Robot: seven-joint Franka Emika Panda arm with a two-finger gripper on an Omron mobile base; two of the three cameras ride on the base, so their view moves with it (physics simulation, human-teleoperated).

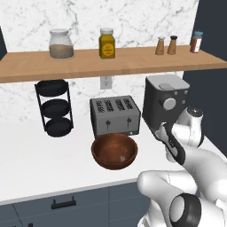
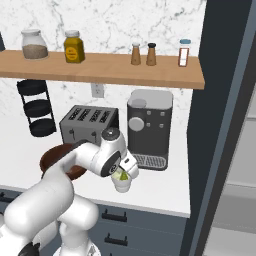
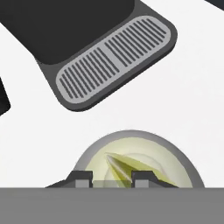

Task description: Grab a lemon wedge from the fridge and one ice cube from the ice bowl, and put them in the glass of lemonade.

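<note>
Right over the small pale cup of lemonade, the jaws stand barely apart, loosely around the tiny yellow-green lemon wedge, probably dropping it in.

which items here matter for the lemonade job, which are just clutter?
In the job: glass of lemonade, lemon wedge in the glass below the gripper tips, ice bowl, fridge.

Clutter: toaster, coffee machine, tiered rack, shelf jars and shakers.
</note>
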